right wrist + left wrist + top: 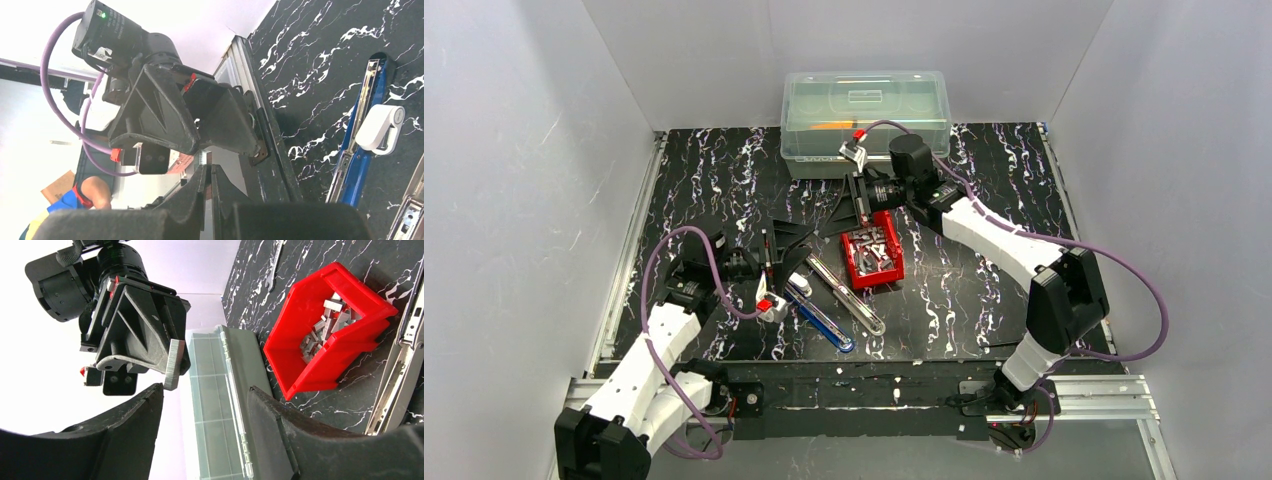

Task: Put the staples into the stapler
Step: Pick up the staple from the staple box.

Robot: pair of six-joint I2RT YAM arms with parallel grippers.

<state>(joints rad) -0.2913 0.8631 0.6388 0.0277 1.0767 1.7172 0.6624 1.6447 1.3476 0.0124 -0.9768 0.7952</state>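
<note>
The staples [327, 325] lie heaped in a red bin [874, 272] at mid-table. One ribbed silvery strip of staples [174, 365] sticks out from my right gripper [209, 167], which is shut on it just left of the bin [320, 375]. Facing it, my left gripper [205, 390] is open, and the strip's free end hangs just by its left fingertip [152, 392] without being clamped. The stapler [824, 320] lies opened on the mat below both grippers, a blue arm [360, 150] with a white pusher [381, 129] and a silver arm [849, 295] beside it.
A clear lidded plastic box [864, 110] stands at the back edge of the black marbled mat [984, 310]. White walls close in the left, back and right. Aluminium rails [624, 260] run along the mat's sides and front.
</note>
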